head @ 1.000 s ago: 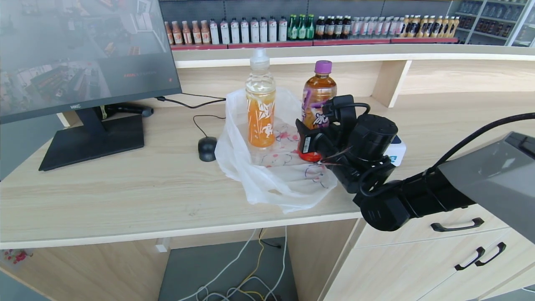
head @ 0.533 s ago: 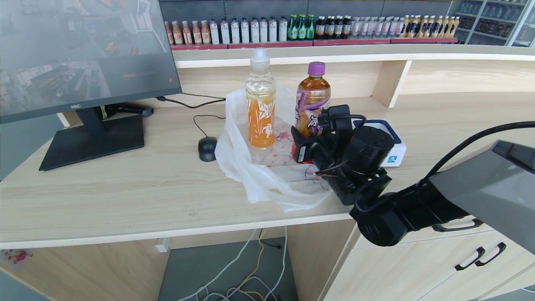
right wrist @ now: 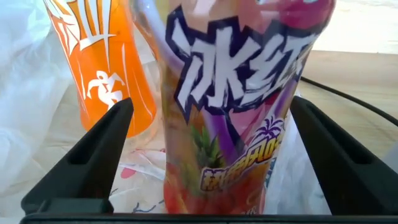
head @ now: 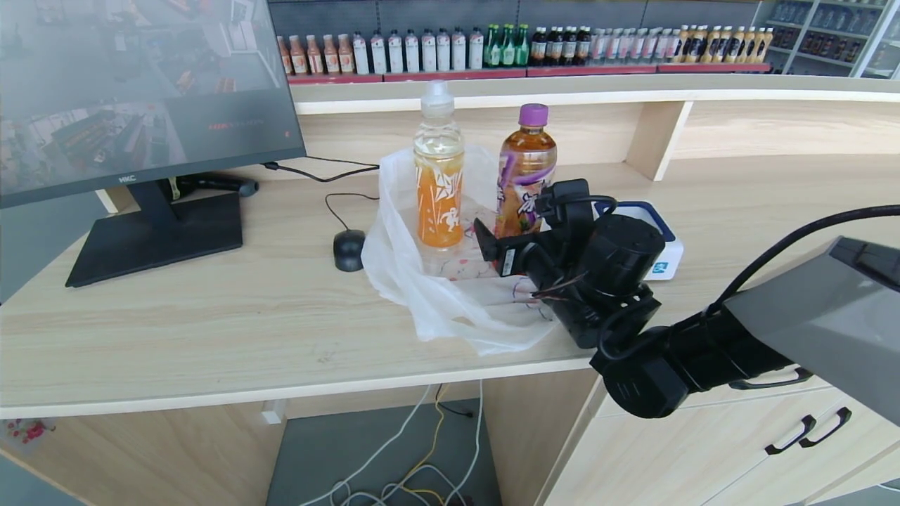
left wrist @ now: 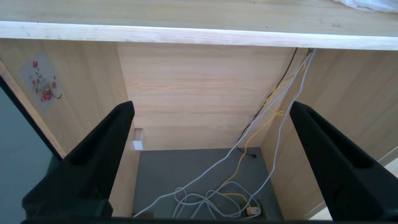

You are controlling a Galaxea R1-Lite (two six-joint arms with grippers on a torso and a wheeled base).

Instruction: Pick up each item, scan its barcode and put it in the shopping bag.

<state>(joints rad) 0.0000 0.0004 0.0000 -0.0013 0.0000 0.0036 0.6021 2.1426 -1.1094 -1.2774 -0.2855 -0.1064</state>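
The purple-capped bottle (head: 526,172) stands upright over the white shopping bag (head: 450,306), which lies spread on the counter (head: 211,316) with its sides slumped. At the bottle's 9 o'clock, just beside it, the orange bottle (head: 439,190) stands upright on the bag. The right gripper (head: 512,240) reaches in from 4 o'clock and sits at the lower part of the purple-capped bottle. Its jaws are apart, one on each side of the bottle, and the right wrist view shows a gap between one finger (right wrist: 99,162) and the label. The white-and-blue scanner (head: 664,253) rests at the bottle's 3 o'clock, the mouse (head: 348,250) at the bag's 9 o'clock, and the monitor (head: 133,84) at its 10 o'clock. The left gripper (left wrist: 208,140) hangs below the counter edge with its jaws spread wide, facing loose cables (left wrist: 249,162).
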